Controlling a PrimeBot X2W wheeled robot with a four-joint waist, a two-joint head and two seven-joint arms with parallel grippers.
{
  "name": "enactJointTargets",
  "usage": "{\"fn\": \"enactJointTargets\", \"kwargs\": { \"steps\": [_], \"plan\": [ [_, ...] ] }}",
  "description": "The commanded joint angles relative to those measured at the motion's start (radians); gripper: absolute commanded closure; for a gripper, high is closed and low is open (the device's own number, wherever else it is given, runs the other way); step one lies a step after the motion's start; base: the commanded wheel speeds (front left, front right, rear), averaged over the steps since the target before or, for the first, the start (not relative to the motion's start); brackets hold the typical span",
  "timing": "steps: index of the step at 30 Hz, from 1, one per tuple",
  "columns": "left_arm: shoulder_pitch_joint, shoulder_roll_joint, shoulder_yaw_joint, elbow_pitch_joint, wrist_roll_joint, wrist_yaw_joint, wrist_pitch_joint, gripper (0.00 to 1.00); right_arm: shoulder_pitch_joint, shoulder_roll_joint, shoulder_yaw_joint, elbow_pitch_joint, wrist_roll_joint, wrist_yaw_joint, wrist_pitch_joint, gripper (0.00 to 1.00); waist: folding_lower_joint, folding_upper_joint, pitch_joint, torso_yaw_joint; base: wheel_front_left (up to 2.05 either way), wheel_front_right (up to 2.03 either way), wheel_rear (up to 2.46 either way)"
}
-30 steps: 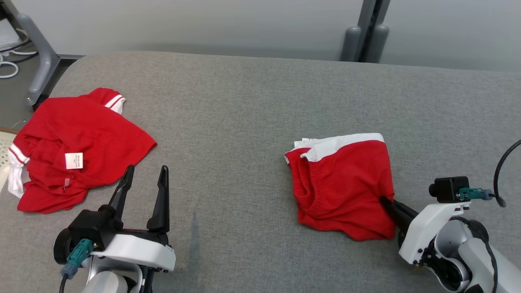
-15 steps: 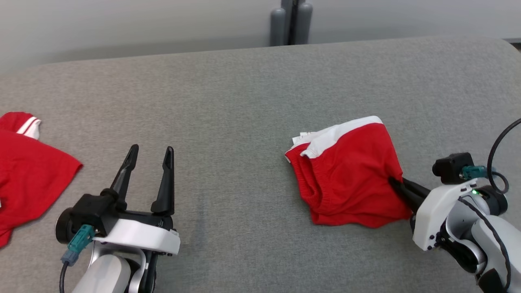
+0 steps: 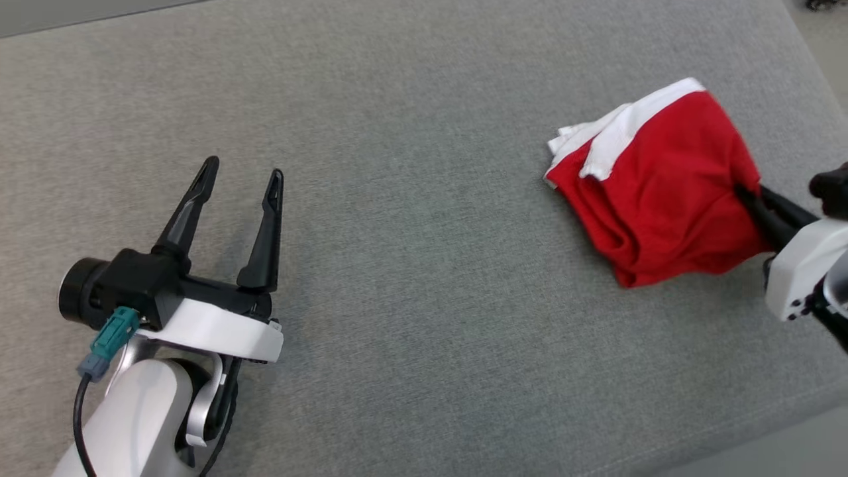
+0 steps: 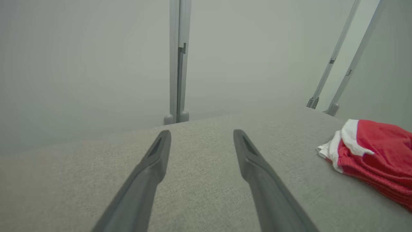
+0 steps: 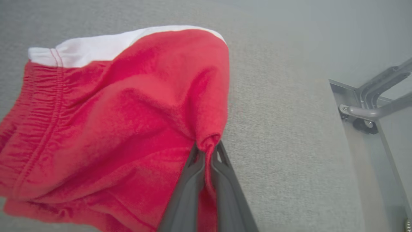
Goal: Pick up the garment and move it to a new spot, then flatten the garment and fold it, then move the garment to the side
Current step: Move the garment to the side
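The garment [image 3: 662, 179] is a folded pair of red shorts with a white band, lying at the right side of the grey table [image 3: 411, 199]. My right gripper [image 3: 745, 193] is shut on its right edge, with a pinch of red cloth bunched between the fingers [image 5: 193, 167]. The right wrist view has the garment [image 5: 112, 112] spread to the left of that pinch. Over bare table at the lower left, my left gripper [image 3: 244, 179] stands open and holds nothing. In the left wrist view, the garment [image 4: 373, 154] lies far off to the right of the open left gripper [image 4: 201, 138].
Grey metal posts [image 4: 177, 64] stand behind the table against a pale wall. The table's right edge is close to the garment, with a metal frame foot [image 5: 367, 109] on the floor beyond it.
The head camera has swung right and down, so the second red garment at the left has left the picture. My right gripper has dragged the shorts to the right, toward the table's edge.
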Motion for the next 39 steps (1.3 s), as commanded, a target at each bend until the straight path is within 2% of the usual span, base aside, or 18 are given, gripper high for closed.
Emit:
{"fn": "enactJointTargets", "kwargs": {
  "steps": [1, 2, 3, 9, 10, 11, 12, 13, 18, 22, 25, 26, 31, 32, 39],
  "plan": [
    [-0.02, 0.016, 0.004, -0.008, 0.006, 0.001, 0.005, 0.0, -0.019, -0.012, -0.009, 0.01, -0.011, 0.0, -0.014, 1.0, 0.0, 0.0, 0.063, -0.063, 0.0, 0.0, 0.0],
    [-0.083, 0.065, -0.012, -0.067, 0.046, -0.006, 0.077, 0.0, -0.164, -0.03, -0.066, 0.15, -0.035, 0.0, -0.129, 1.0, 0.0, 0.0, 0.166, -0.13, 0.0, 0.0, 0.0],
    [-0.101, 0.078, -0.017, -0.085, 0.057, -0.009, 0.096, 0.0, -0.211, -0.017, -0.089, 0.215, -0.044, 0.0, -0.162, 1.0, 0.0, 0.0, 0.192, -0.139, 0.0, 0.0, 0.0],
    [-0.111, 0.088, -0.029, -0.097, 0.063, -0.009, 0.113, 0.0, -0.266, 0.009, -0.108, 0.318, -0.042, 0.0, -0.2, 1.0, 0.0, 0.0, 0.218, -0.137, 0.0, 0.0, 0.0],
    [-0.11, 0.09, -0.029, -0.097, 0.063, -0.007, 0.114, 0.0, -0.272, 0.014, -0.109, 0.331, -0.042, 0.0, -0.204, 0.93, 0.0, 0.0, 0.219, -0.137, 0.0, 0.0, 0.0],
    [-0.107, 0.09, -0.029, -0.097, 0.062, -0.004, 0.115, 0.0, -0.277, 0.019, -0.111, 0.34, -0.041, 0.0, -0.211, 0.76, 0.0, 0.0, 0.221, -0.137, 0.0, 0.0, 0.0],
    [-0.104, 0.091, -0.029, -0.096, 0.062, -0.003, 0.116, 0.0, -0.28, 0.025, -0.113, 0.348, -0.042, 0.0, -0.216, 0.11, 0.0, 0.0, 0.222, -0.137, 0.0, 0.0, 0.0],
    [-0.102, 0.092, -0.029, -0.096, 0.061, -0.003, 0.116, 0.0, -0.282, 0.03, -0.116, 0.358, -0.041, 0.0, -0.22, 0.0, 0.0, 0.0, 0.222, -0.137, 0.0, 0.0, 0.0],
    [-0.096, 0.094, -0.028, -0.091, 0.053, -0.003, 0.109, 0.0, -0.277, 0.044, -0.153, 0.397, -0.037, 0.0, -0.232, 0.0, 0.0, 0.0, 0.208, -0.139, 0.0, 0.0, 0.0],
    [-0.082, 0.087, -0.026, -0.081, 0.041, 0.0, 0.093, 0.0, -0.243, 0.054, -0.236, 0.348, -0.041, 0.0, -0.234, 0.0, 0.0, 0.0, 0.173, -0.14, 0.0, 0.0, 0.0],
    [-0.067, 0.077, -0.024, -0.068, 0.032, 0.004, 0.077, 0.0, -0.185, 0.075, -0.331, 0.272, -0.07, 0.0, -0.233, 0.0, 0.0, 0.0, 0.134, -0.139, 0.0, 0.0, 0.0],
    [-0.048, 0.07, -0.019, -0.057, 0.019, 0.008, 0.066, 0.0, -0.134, 0.099, -0.402, 0.214, -0.095, 0.0, -0.233, 0.0, 0.0, 0.0, 0.102, -0.136, 0.0, 0.0, 0.0],
    [-0.003, 0.053, -0.011, -0.031, -0.009, 0.016, 0.03, 0.0, 0.014, 0.181, -0.563, 0.042, -0.189, 0.0, -0.233, 0.0, 0.0, 0.0, 0.028, -0.113, 0.0, 0.0, 0.0],
    [-0.003, 0.053, -0.011, -0.031, -0.009, 0.016, 0.03, 0.0, 0.014, 0.181, -0.563, 0.042, -0.189, 0.0, -0.233, 0.0, 0.0, 0.0, 0.028, -0.113, 0.0, 0.0, 0.0],
    [0.06, 0.029, 0.0, 0.001, -0.045, 0.027, -0.01, 0.0, 0.22, 0.326, -0.673, -0.18, -0.295, 0.0, -0.233, 0.0, 0.0, 0.0, -0.067, -0.051, 0.0, 0.0, 0.0]
  ]
}}
